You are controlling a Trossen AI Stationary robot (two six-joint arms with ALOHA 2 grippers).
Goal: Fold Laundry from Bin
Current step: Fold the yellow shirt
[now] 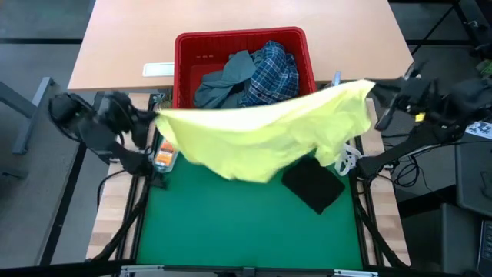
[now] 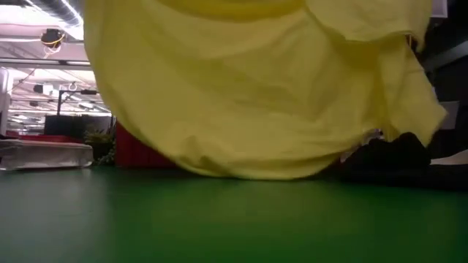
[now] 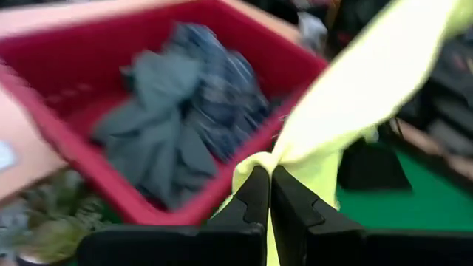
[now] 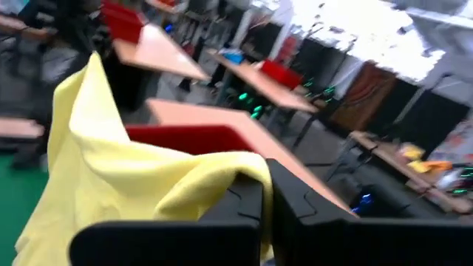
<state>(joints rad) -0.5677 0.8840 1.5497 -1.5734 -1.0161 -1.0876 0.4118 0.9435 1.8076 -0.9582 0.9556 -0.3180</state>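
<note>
Jaws of both grippers (left (image 3: 267,193), right (image 4: 266,198)) pinching yellow garment (image 1: 261,135) corners.

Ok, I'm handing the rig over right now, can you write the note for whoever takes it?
Left gripper: shut on one end of the yellow garment, at the table's left edge.
Right gripper: shut on the other end, at the right edge.
The garment hangs stretched between them above the green mat, sagging in the middle.
Bin: holds the grey-blue garment and plaid shirt.
Black garment: on the mat, partly under the yellow one.
Done: yellow garment pulled out.
Left: lay it flat, fold it, then the two in the bin.
</note>
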